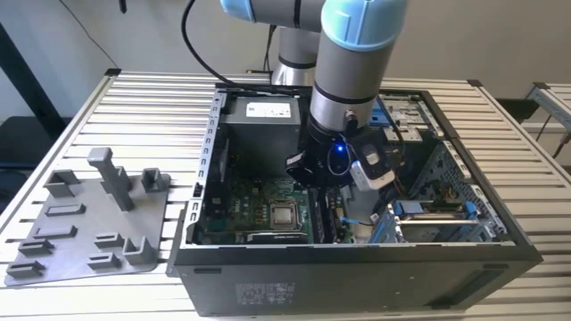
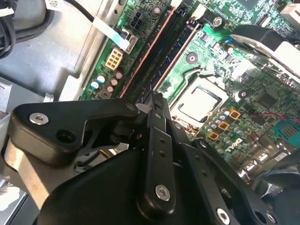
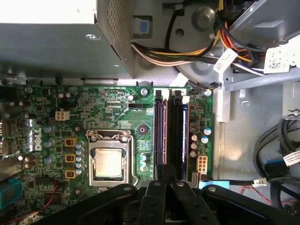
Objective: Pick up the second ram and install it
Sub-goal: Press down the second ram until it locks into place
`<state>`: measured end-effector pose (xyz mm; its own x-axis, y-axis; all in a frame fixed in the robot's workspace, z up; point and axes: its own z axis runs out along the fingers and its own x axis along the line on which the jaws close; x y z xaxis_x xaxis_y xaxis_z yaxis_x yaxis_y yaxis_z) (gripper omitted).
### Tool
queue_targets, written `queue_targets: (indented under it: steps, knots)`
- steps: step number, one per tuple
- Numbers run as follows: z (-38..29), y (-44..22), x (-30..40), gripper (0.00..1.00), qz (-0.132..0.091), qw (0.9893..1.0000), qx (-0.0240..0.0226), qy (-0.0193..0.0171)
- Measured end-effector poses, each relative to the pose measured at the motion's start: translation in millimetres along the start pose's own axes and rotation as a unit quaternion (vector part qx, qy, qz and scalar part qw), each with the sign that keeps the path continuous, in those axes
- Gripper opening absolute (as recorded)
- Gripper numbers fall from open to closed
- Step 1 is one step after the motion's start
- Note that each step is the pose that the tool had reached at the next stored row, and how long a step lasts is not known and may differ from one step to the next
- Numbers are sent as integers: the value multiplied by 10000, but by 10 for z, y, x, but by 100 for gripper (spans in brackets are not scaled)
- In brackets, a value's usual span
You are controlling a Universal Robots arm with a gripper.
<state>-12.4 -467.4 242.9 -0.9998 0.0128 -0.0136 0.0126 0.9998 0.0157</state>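
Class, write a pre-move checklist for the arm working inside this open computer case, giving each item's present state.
1. Gripper sits over the memory slots: ok.
2. Second ram held or seated: seated.
3. Slot latches open: cannot tell.
4. Power cable bundle lies apart from the memory slots: ok.
5. Computer case lies open side up: ok.

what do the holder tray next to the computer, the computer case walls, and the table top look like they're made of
Holder tray: looks like matte grey plastic, possibly printed; its surface is dull and one even colour, with blocky upright posts.
Computer case: apparently sheet metal with a dark matte coat outside; its thin walls have folded edges and punched holes.
Table: likely bare aluminium; it has pale, ribbed slats with a soft sheen.
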Motion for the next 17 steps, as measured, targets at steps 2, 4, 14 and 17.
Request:
queue_targets:
  steps: [2, 4, 14, 17]
  knots:
    - [0, 0, 3, 11, 0, 10000, 0, 0]
    - [0, 0, 5, 11, 0, 10000, 0, 0]
    - [0, 0, 9, 11, -62, 10000, -1, 1]
    - [0, 0, 9, 11, -175, 9998, -2, 3]
